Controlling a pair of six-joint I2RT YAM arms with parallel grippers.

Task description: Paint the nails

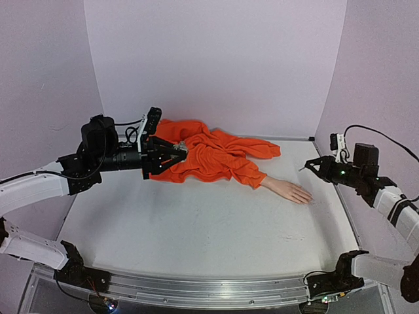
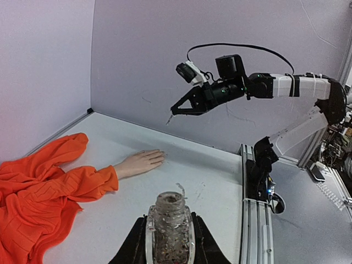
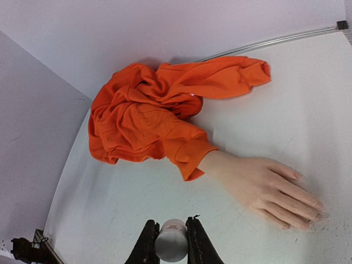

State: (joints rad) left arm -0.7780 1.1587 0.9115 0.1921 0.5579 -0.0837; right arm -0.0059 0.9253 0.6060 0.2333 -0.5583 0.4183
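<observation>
Update: my left gripper (image 1: 178, 152) is clamping the little clear bottle (image 2: 169, 217) and my right gripper (image 1: 313, 163) is pinching a white cap (image 3: 171, 245). The nails (image 3: 318, 204) are sitting on the mannequin hand (image 3: 264, 187), which is lying palm-down on the table (image 1: 196, 229) near my right gripper, with the orange sleeve (image 3: 187, 157) trailing behind.

white arm links (image 1: 29, 190), black motor joints (image 1: 98, 137), looping black cables (image 2: 236, 44)

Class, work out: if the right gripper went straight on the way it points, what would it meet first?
Probably the orange garment, passing above the mannequin hand; depth is unclear.
</observation>
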